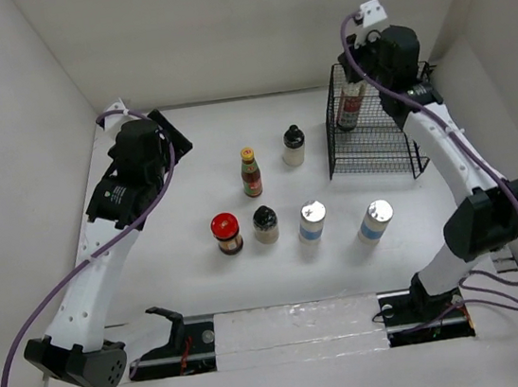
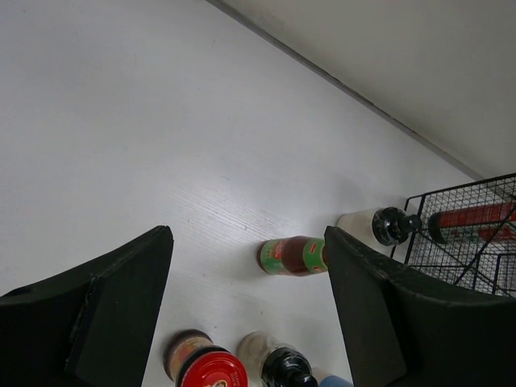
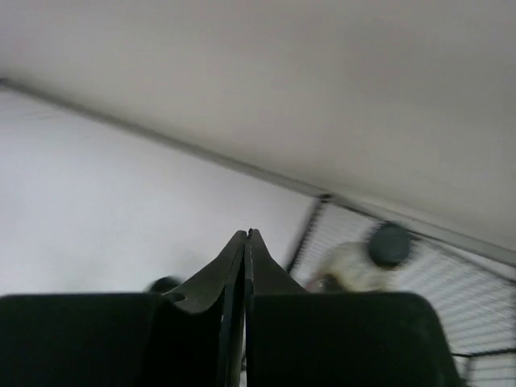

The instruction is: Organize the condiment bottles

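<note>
White walls close the surface on its left, far and right sides. Its far-left stretch is open, and the left gripper hangs above it with fingers spread wide and nothing between them. A further open strip runs between the near row of containers and the arm bases.

The black wire basket sits in the far-right corner, near both walls. One red-labelled sauce bottle stands upright in its far-left part; the rest of the basket is open wire. The right gripper hovers over that part, close to the bottle's cap but not on it, fingers pressed together on nothing.

Six containers stand upright on the surface, each apart from the others. In the far row are the green-labelled sauce bottle and the cream black-capped bottle, the latter near the basket's left wall. The near row, from left to right, holds the red-lidded jar, black-capped jar, left shaker and right shaker, both shakers silver-topped and blue-banded.
</note>
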